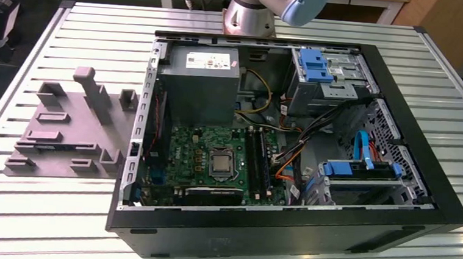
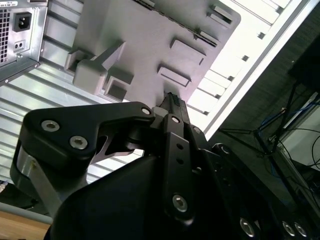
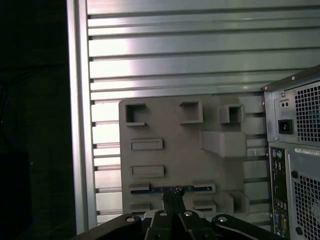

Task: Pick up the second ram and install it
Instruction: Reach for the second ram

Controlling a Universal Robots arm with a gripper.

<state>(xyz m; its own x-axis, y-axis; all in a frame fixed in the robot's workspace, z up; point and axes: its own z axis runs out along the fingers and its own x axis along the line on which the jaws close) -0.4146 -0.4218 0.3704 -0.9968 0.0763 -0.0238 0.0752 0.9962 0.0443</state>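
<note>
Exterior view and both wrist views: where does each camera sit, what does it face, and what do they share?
Exterior view: raised, looking down into the open computer case; the arm shows beyond it.
First wrist view: looks past the end effector, down onto the grey fixture.
Second wrist view: looks along the end effector, slanting towards that fixture.
Shared: fixture and case, all three.

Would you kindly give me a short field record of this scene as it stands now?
ram: thin blue-green memory stick, lying in a slot of the grey moulded holder tray
gripper: black two-finger gripper, fingers together, nothing between them, pointing toward the tray
case: open black computer case, beside the tray on the slatted metal table
</note>
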